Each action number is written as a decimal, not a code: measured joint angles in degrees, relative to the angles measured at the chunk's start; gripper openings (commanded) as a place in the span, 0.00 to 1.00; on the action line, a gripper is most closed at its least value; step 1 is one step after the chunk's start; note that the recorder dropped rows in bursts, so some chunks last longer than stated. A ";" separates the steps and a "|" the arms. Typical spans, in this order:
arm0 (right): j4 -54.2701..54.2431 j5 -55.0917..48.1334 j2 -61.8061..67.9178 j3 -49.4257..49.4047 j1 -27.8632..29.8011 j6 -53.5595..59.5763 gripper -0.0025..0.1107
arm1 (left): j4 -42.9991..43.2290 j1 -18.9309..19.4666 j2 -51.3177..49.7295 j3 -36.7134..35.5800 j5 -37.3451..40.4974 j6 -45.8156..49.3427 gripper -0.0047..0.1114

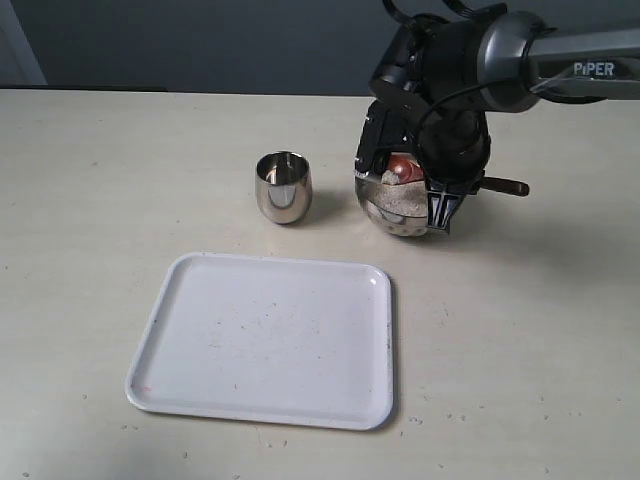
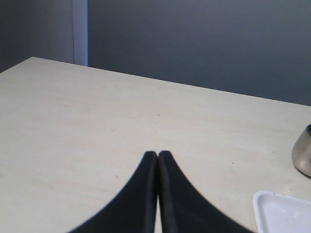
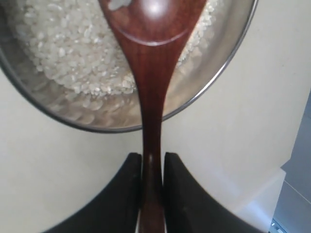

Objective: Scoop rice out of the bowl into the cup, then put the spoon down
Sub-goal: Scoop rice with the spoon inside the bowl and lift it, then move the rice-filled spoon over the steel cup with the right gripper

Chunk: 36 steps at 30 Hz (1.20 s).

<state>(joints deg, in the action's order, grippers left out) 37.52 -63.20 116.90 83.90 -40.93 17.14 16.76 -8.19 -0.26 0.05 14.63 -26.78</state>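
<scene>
Right wrist view: right gripper clamped on spoon handle over rice in bowl, load seemingly scant; risk: tilting spills grains short of cup.

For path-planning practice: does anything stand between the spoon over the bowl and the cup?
Nothing visible does. Only bare table separates the bowl from the cup; the white tray lies off that line. The right end effector holds the spoon.
</scene>
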 measured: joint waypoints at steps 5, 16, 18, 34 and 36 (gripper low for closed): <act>-0.52 0.12 -1.22 0.00 0.00 0.00 0.01 | 0.00 0.00 0.00 0.00 0.00 0.00 0.04; -4.87 1.72 -1.69 2.22 0.00 0.61 0.01 | 0.00 0.00 0.00 0.00 0.00 0.00 0.04; -6.85 3.72 -1.69 4.90 0.00 0.61 0.01 | 0.00 0.00 0.00 0.00 0.00 0.00 0.04; -10.92 6.10 3.23 10.01 -3.25 2.09 0.01 | 0.00 0.00 0.00 0.00 0.00 0.00 0.04; -11.03 5.79 3.86 11.44 -3.63 2.19 0.01 | 0.00 0.00 0.00 0.00 0.00 0.00 0.04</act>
<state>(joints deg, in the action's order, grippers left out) 26.49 -57.41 120.76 95.34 -44.57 19.33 16.76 -8.19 -0.26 0.05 14.63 -26.78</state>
